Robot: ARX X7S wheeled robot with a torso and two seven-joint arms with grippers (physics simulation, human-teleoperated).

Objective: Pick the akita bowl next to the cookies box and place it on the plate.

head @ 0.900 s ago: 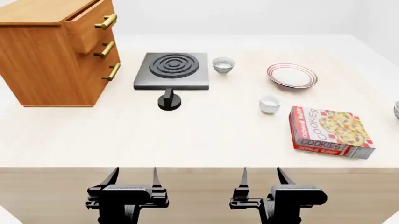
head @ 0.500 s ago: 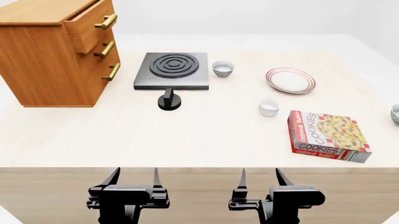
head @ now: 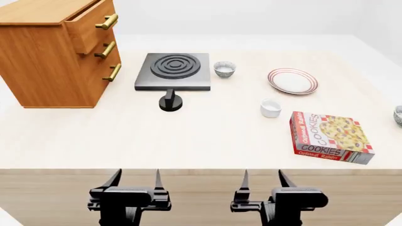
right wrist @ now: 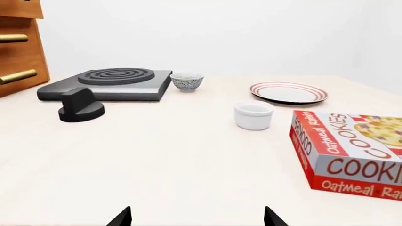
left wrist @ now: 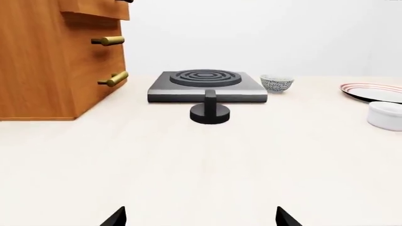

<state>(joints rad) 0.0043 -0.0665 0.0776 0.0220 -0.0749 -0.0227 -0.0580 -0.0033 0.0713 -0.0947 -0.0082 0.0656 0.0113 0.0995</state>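
The akita bowl point(head: 398, 115), speckled, shows only partly at the head view's right edge, just right of the cookies box point(head: 330, 136) point(right wrist: 351, 155). The red-ringed plate point(head: 293, 81) point(right wrist: 289, 92) point(left wrist: 375, 92) lies farther back on the table. Both grippers hang at the near table edge, far from all of these. My left gripper point(head: 135, 181) point(left wrist: 199, 219) is open and holds nothing. My right gripper point(head: 262, 181) point(right wrist: 197, 217) is open and holds nothing too. Neither wrist view shows the akita bowl by the box.
A second speckled bowl point(head: 224, 68) point(right wrist: 187, 81) point(left wrist: 276, 84) sits beside the black stove plate point(head: 172, 70). A black knob point(head: 170, 101) stands in front of the stove. A plain white cup point(head: 270, 108) is between plate and box. A wooden drawer cabinet point(head: 50, 52) fills the back left.
Some of the table's things sit a little differently and more of the bowl at the right edge shows. Both grippers stay open in place.
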